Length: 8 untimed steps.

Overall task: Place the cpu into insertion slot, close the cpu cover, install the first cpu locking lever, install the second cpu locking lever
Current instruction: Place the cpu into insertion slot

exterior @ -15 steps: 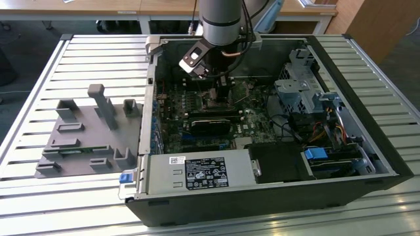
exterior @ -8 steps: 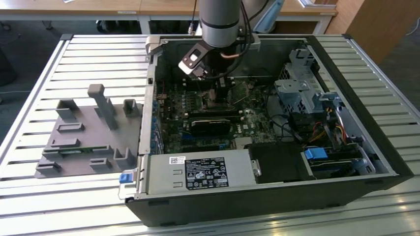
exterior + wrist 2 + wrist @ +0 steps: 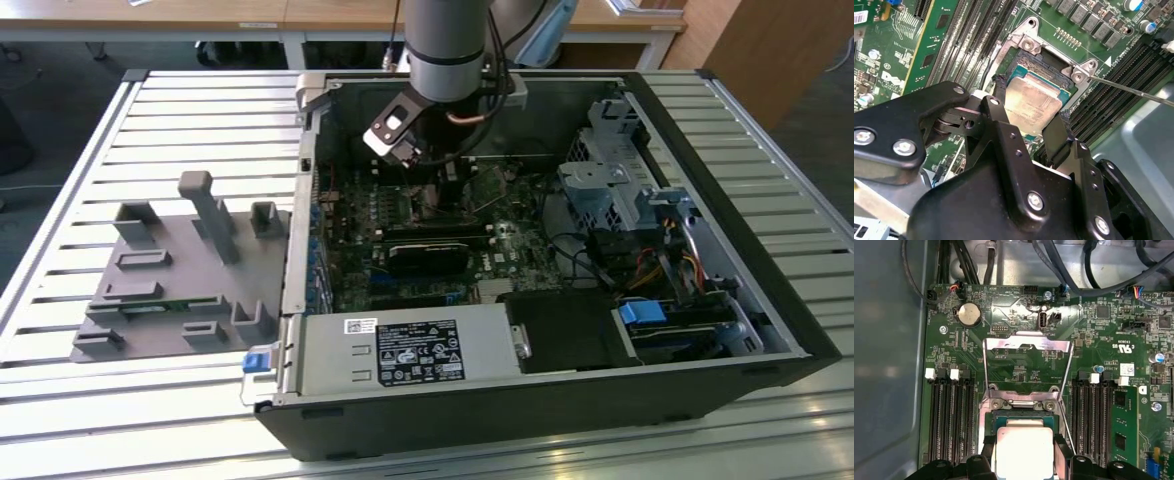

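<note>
Item one, placement: in progress. The small square cpu with a silvery metal top (image 3: 1023, 454) lies in or just over the square, metal-rimmed insertion slot (image 3: 1024, 417); whether it is fully seated cannot be told. The black two-finger gripper (image 3: 1031, 100) is narrowed onto it, fingers (image 3: 1056, 135) pressed to two opposite edges.

Item two, cover: not done. The thin silver cpu cover frame with a square window (image 3: 1004, 345) stands swung open, clear of the slot.

Items three and four, levers: judged outstanding. A thin metal rod (image 3: 1134, 91) juts loose beside the slot.

Containers: the open black computer case (image 3: 534, 420), on the slatted metal table (image 3: 134, 400), holds the green motherboard (image 3: 360, 285) and, on its near side, a labelled silver power supply box (image 3: 400, 355). A grey moulded fixture (image 3: 174, 270) lies to the exterior view's left of the case.
</note>
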### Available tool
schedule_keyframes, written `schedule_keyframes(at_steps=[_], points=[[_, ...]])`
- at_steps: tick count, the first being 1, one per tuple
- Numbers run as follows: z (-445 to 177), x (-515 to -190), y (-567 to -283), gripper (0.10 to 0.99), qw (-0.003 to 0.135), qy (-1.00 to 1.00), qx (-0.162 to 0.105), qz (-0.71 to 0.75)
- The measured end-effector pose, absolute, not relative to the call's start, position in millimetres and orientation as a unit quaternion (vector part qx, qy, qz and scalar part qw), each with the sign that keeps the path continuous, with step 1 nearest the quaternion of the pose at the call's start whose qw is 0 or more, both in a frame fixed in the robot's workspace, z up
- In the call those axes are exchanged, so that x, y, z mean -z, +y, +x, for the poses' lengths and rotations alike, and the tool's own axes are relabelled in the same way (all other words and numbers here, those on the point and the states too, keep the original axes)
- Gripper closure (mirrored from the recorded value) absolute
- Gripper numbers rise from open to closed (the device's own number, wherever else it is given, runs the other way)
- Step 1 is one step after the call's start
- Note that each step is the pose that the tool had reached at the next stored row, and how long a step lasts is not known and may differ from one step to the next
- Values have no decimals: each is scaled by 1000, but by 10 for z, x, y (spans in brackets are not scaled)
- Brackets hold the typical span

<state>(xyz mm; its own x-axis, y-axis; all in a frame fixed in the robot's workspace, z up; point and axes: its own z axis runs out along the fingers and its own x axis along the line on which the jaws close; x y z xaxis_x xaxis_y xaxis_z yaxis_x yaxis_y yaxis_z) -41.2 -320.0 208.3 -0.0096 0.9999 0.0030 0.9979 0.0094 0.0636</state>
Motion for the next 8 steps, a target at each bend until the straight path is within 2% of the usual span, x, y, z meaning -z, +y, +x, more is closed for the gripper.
schedule_keyframes(at_steps=[8], points=[[-420, -2034, -3199, 545, 21, 710, -24, 703]])
